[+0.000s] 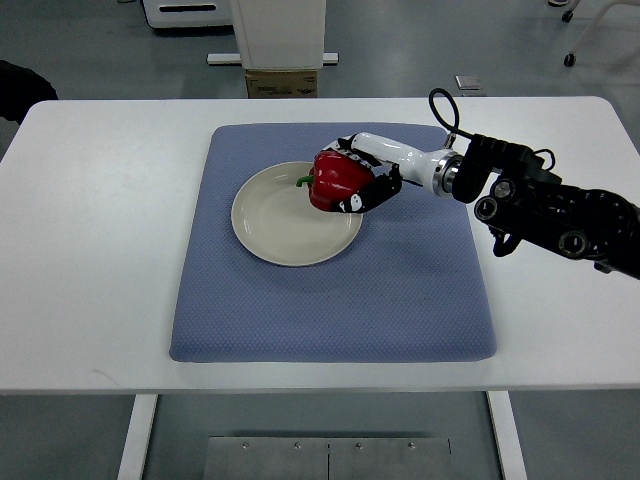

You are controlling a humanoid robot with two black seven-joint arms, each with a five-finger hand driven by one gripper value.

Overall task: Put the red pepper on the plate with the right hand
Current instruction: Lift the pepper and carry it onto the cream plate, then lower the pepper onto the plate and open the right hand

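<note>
Fingers of your right hand (365, 178) are wrapped around the red pepper (337, 181), gripping it from the right side with the green stem pointing left. You hold it over the upper-right rim of the plate (270, 225), partly beyond the edge; whether its base touches the plate cannot be told from above. That position does not yet suit a release: the pepper must move further in over the plate to settle within the dish, not on the blue mat (400, 290) beneath. The mat sits centred on the white table (90, 250), presumably to cushion and steady the plate. Your left hand is not visible.
</note>
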